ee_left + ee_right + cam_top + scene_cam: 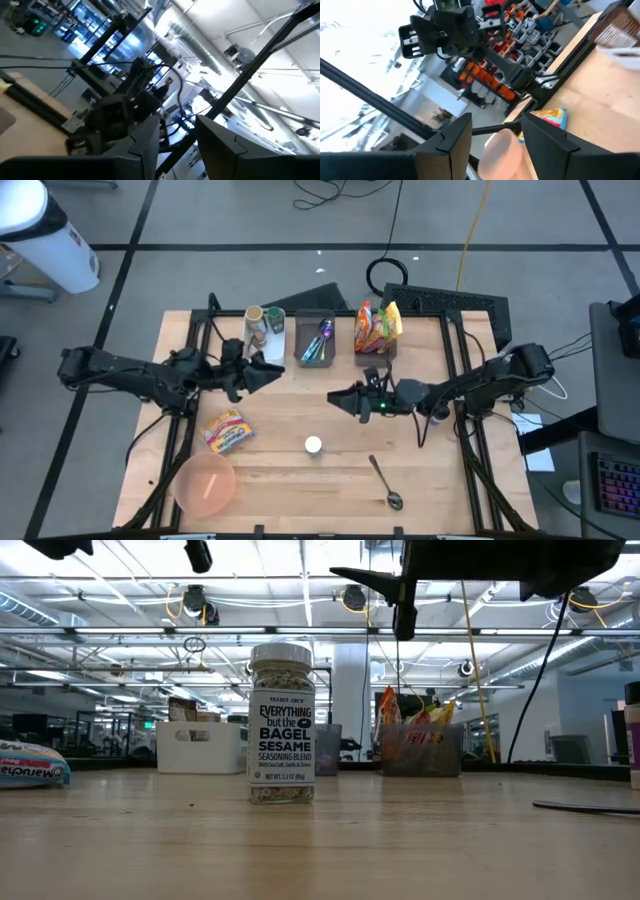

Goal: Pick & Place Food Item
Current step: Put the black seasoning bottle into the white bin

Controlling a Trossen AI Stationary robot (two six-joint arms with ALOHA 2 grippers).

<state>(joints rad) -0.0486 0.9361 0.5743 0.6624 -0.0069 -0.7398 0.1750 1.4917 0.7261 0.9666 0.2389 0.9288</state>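
A seasoning jar point(314, 445) with a white lid stands upright on the wooden table point(430, 470), shown close in the low view point(281, 725). A noodle packet point(227, 430) lies flat at the left, also in the right wrist view point(552, 117). Snack packets point(377, 326) stand in a bin at the back. My left gripper point(274, 373) hovers open above the table's left half, pointing right. My right gripper point(336, 398) hovers open near the middle, pointing left. Nothing is between either pair of fingers point(150, 145) point(450, 140).
A pink bowl point(205, 483) sits at the near left corner and a spoon point(385, 482) lies at the near right. Along the far edge stand a white bin with jars point(265, 330) and a grey bin with utensils point(316, 338). Bare wood lies around the jar.
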